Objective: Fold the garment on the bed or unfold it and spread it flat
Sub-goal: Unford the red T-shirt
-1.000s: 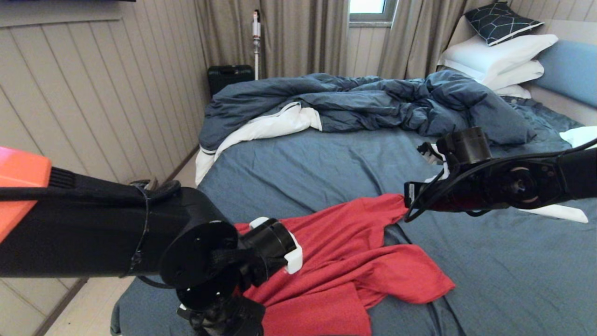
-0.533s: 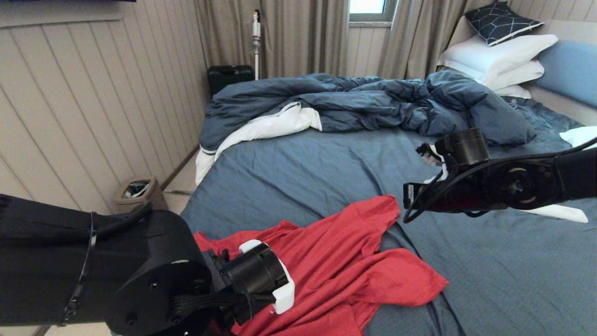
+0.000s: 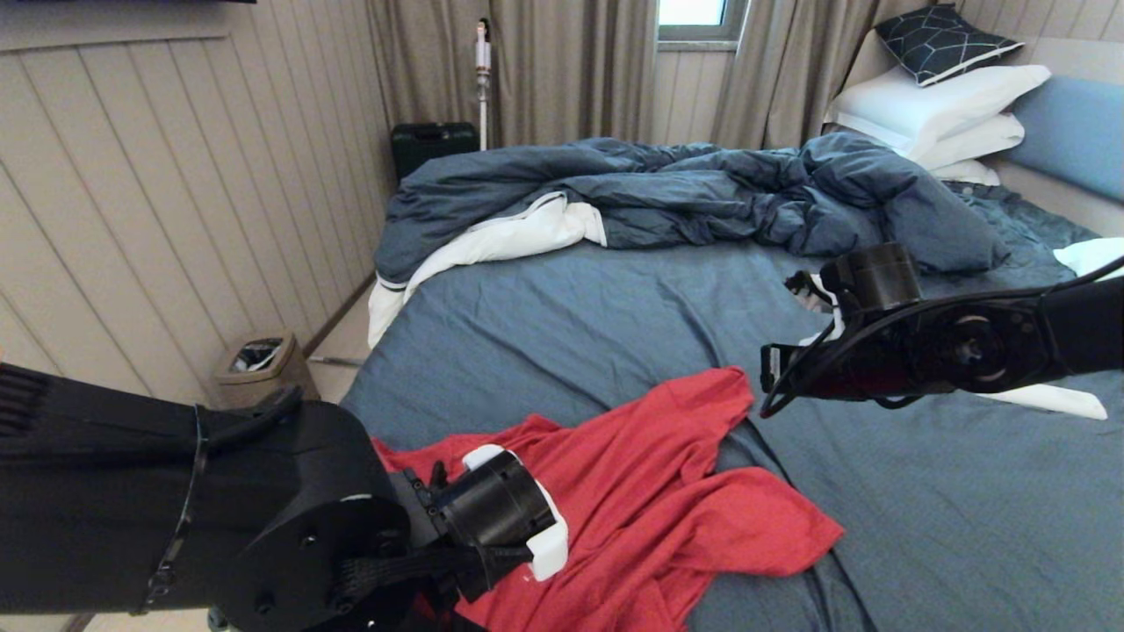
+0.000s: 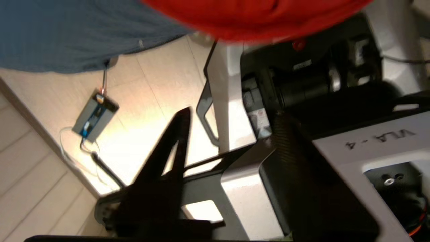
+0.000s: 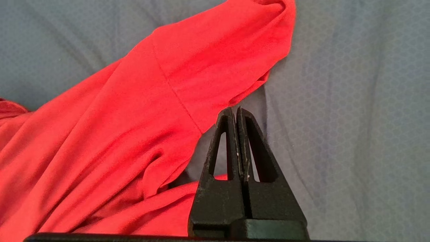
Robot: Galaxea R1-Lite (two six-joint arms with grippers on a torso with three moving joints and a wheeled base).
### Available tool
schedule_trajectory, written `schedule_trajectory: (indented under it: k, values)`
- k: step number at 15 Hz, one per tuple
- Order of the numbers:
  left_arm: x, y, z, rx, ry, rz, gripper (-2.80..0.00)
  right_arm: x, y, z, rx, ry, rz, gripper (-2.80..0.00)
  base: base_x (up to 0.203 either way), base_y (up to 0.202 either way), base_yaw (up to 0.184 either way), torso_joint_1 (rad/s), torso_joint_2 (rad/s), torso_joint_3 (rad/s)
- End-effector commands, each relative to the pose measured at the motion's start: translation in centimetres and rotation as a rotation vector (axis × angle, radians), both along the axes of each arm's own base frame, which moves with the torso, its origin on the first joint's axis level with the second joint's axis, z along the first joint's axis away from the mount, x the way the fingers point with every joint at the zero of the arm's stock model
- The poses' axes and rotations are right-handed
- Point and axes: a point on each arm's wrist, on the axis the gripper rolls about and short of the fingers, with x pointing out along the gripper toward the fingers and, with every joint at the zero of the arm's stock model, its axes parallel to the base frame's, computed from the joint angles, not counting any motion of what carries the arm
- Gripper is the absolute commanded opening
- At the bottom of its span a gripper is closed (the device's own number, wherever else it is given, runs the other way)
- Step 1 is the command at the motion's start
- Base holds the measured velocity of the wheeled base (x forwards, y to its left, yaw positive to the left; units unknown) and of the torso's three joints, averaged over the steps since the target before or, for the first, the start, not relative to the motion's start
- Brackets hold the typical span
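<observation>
item: garment point(image 3: 667, 491), red, crumpled on the bed point(image 3: 562, 325) near its edge. your right gripper point(image 5: 237, 112) hovers just beside a sleeve, fingers pressed together, empty. left gripper point(image 4: 231, 124) fingers spread, holding nothing. step: spreading flat. next, likely: grip an edge.

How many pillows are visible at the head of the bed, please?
4: one dark patterned pillow on top, and under it three stacked white pillows. The duvet may hide more.
</observation>
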Motion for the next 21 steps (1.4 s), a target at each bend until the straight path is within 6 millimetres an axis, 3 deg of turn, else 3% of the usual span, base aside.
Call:
schedule_trajectory:
  k: [1,3,6,8,11,13,17,21]
  values:
    - [0.2,0.0,0.8,-0.037,-0.032,0.008,0.0,0.2,0.1,-0.3,-0.001,0.008,0.001,-2.8,0.0,0.0,0.0,0.0,0.0,0.0]
    - [2.2,0.4,1.3,-0.078,-0.09,0.062,0.0,0.2,0.1,-0.3,-0.001,0.008,-0.001,-2.8,0.0,0.0,0.0,0.0,0.0,0.0]
    - [7.3,1.4,1.3,-0.096,-0.178,0.186,0.0,0.2,0.2,-0.6,-0.004,0.015,0.004,-2.8,0.0,0.0,0.0,0.0,0.0,0.0]
    - [9.3,1.5,1.1,-0.105,-0.204,0.215,0.0,0.4,0.4,-1.0,-0.005,0.027,0.007,-2.8,0.0,0.0,0.0,0.0,0.0,0.0]
    - [13.2,0.1,-3.0,-0.089,-0.21,0.225,0.0,0.5,0.2,-1.1,-0.007,0.029,0.004,-2.8,0.0,0.0,0.0,0.0,0.0,0.0]
    - [16.2,0.6,-3.5,-0.136,-0.298,0.249,0.0,0.4,0.2,-1.0,-0.005,0.026,0.002,-2.8,0.0,0.0,0.0,0.0,0.0,0.0]
    - [18.1,1.7,-3.3,-0.127,-0.41,0.275,0.0,0.5,0.3,-1.1,-0.006,0.03,0.003,-2.8,0.0,0.0,0.0,0.0,0.0,0.0]
    - [18.0,1.9,-5.2,-0.093,-0.369,0.279,0.0,0.5,0.3,-1.2,-0.007,0.032,0.004,-2.8,0.0,0.0,0.0,0.0,0.0,0.0]
